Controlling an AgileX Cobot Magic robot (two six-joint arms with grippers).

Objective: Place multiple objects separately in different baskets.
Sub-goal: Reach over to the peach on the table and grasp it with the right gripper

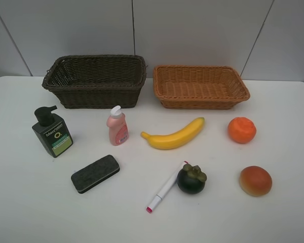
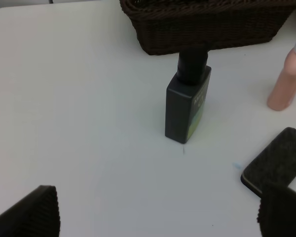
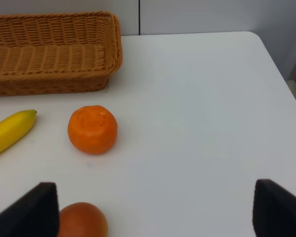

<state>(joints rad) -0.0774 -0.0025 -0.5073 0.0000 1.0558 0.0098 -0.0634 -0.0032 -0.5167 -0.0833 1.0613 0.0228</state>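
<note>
Wide shot from above: nothing is in either basket. The dark basket (image 1: 96, 93) sits upper left of centre and the tan basket (image 1: 200, 101) upper right of centre, side by side at the back of the white counter (image 1: 25, 212).

On the left stands the pump bottle (image 1: 52, 132), upright, with white lettering on its label that starts "Men" (the rest is too small to read) above a green panel. To its right is the pink bottle (image 1: 117, 126), also upright; its label is unreadable. Below these two, the eraser (image 1: 95, 173) lies flat at a slant.

In the centre of the frame the banana (image 1: 175, 135) curves up toward the right. The orange (image 1: 241, 129) is off to its right, and the round fruit (image 1: 255, 180) sits at lower right. At lower centre is the mangosteen (image 1: 191, 178), with the marker (image 1: 165, 187) lying diagonally just beside it, pink tip pointing toward the lower left.

The left gripper (image 2: 160, 217) is spread wide and holds nothing. The pump bottle stands ahead of it, and the eraser lies close by one finger. The right gripper (image 3: 157, 210) also gapes wide with nothing in it. The orange lies ahead of it and the round fruit is right next to one finger.
</note>
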